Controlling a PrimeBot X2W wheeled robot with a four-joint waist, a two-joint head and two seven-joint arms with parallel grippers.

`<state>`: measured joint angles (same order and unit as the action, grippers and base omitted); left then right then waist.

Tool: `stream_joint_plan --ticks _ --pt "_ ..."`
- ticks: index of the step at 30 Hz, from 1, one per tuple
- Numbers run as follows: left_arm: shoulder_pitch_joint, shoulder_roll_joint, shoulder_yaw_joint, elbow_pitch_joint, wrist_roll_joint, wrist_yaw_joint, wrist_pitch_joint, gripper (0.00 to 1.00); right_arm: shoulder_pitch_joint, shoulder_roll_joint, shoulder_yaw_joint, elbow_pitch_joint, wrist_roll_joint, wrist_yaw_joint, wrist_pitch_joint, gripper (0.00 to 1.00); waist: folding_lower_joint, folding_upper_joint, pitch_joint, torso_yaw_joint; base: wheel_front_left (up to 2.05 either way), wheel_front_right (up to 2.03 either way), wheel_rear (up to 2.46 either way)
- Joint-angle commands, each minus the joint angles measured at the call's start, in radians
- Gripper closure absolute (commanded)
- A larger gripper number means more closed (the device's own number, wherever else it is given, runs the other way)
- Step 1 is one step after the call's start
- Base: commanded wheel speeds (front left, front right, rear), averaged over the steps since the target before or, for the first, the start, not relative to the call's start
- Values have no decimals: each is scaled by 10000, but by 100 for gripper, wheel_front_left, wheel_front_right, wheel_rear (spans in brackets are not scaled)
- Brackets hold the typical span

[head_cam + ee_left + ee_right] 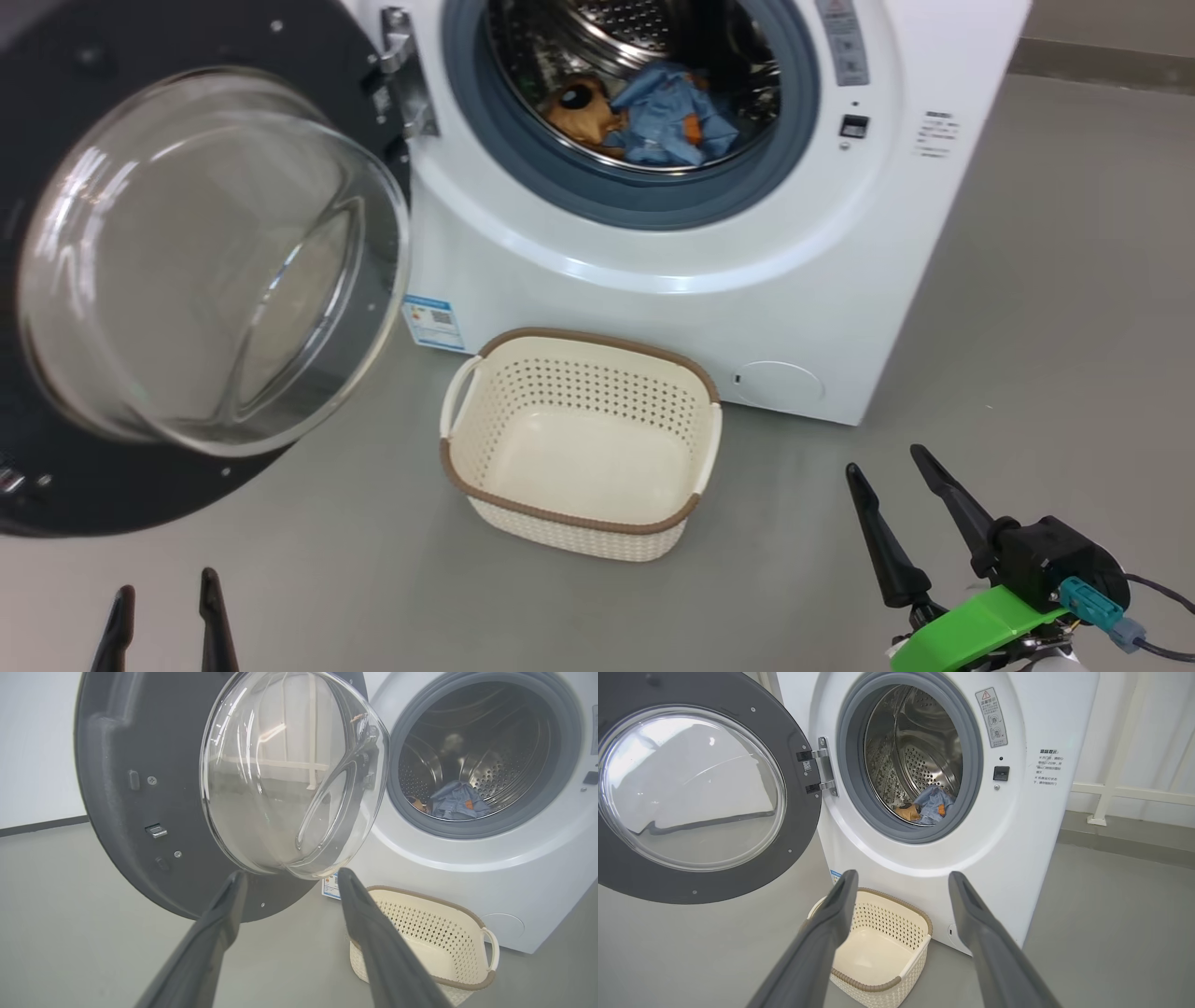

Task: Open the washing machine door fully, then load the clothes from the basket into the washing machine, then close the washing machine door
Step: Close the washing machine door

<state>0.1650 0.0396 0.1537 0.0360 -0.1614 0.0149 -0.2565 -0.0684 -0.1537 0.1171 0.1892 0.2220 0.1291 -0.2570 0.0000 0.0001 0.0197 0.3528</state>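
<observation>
**Head view.** washing machine door [201,266] swung wide to the left, glass bowl facing the camera. the clothes [667,117] lie low in the drum of the washing machine [653,280]. the basket [597,339] sits on the floor just in front of it, nothing inside. Loading looks done, so the step in hand is shutting the door. left end effector [166,583] and right end effector [884,459] are low, fingers spread wide, both empty.

**Left wrist view.** Fingers apart and pointing at the bowl's lower edge, not touching it. This arm is nearer the door. Best contact is probably the black rim on the side far from the hinge [824,765], not the glass. Get behind that edge and push along the door's arc.

**Right wrist view.** Open fingers frame the basket. The fabric appears to sit inside the grey gasket [906,833], with nothing draped over it. Mind the rim's bottom edge as it passes over the basket. Finish with a firm press near the latch side.
</observation>
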Motion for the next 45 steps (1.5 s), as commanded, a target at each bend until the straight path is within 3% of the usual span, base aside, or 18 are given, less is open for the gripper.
stream_joint_plan --ticks 1,15,37,38,39,40,45 --pt "-131 106 295 -242 33 93 -53 0 -222 -6 240 -209 82 16 -48 0 0 -1 -37 341 0 0 0" --pt "44 106 340 -227 0 115 -53 0 -68 112 247 -132 89 16 -48 0 0 -1 -201 955 0 0 0" --pt "91 106 479 -240 -91 148 -53 0 -69 122 379 -74 148 16 -48 0 0 -1 -259 847 0 0 0" --pt "88 106 474 -241 -179 114 -53 7 -68 122 380 -74 150 16 -48 0 0 -1 -260 843 0 0 0" --pt "80 106 466 -240 -317 71 -53 58 -65 123 382 -73 152 16 -48 0 0 -1 -261 840 0 0 0" --pt "85 106 466 -224 -378 52 -53 100 -64 123 387 -70 156 16 -48 0 0 -1 -263 834 0 0 0" --pt "69 106 498 -240 -645 1 -53 100 -58 124 386 -77 165 16 -48 0 0 -1 -257 813 0 0 0"
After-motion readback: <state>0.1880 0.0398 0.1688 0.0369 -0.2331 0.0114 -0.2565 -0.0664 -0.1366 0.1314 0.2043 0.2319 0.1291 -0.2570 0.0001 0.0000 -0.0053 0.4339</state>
